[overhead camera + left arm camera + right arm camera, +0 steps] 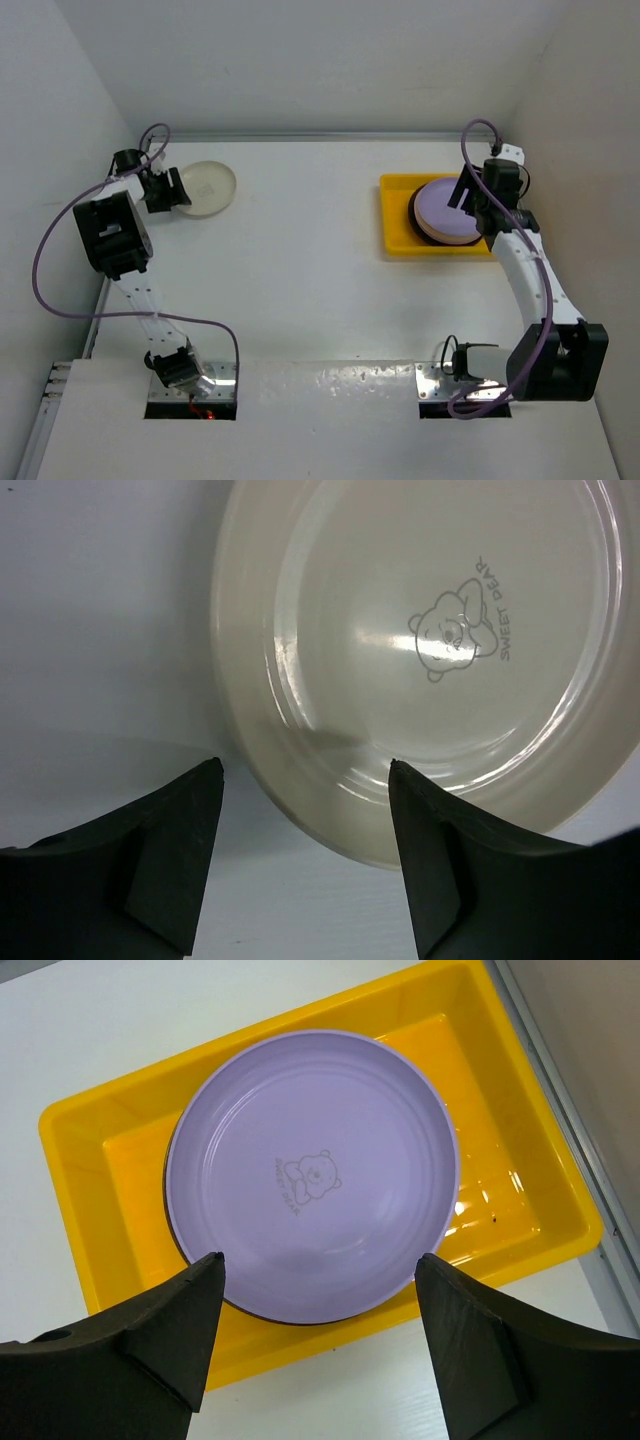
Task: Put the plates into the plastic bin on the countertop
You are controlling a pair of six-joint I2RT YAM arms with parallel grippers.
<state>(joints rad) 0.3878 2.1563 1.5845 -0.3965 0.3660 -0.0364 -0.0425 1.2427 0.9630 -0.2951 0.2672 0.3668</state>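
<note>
Dark fingers (170, 860) of left tool (305, 775) in foreground, spread well apart, nothing clamped between them. Just ahead of tool, cream plate (420, 630) flat on white counter (100, 630), near rim in line with the gap between the fingertips, one fingertip overlapping the rim in this view; contact not resolvable. Bear outline and lettering printed in plate well, beyond fingertips and off to one side. From above: same tool at plate's edge, plate alone on counter, well apart from right tool (318, 1260).

Right tool likewise wide open and empty, poised above yellow bin (90, 1120) without touching it. Directly below and ahead of its fingertips, lilac plate (312, 1170), right side up, bear print at centre, topmost of a stack inside bin. Under it, thin dark edge of dark-rimmed plate (250, 1312); number of plates in stack not discernible. Stack nearer the bin end on the left-hand finger's side in the wrist view, more bare yellow floor on the other finger's side. Bin flat on counter, beneath tool.
</note>
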